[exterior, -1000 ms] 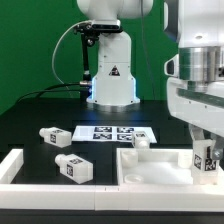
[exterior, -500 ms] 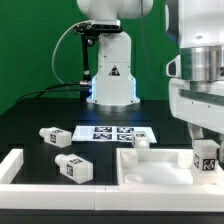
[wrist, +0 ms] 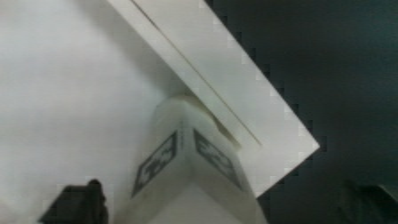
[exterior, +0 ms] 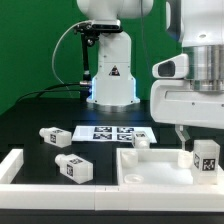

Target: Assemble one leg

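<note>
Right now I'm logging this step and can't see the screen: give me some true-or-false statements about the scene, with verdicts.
1. Two loose legs lie on the black table toward the exterior view's left, one leg farther back than the other leg. True.
2. The marker board stands upright. False: it lies flat on the table.
3. A tagged leg stands at the white panel under the gripper. True.
4. The gripper is over the marker board. False: it is at the exterior view's right, over the panel.
</note>
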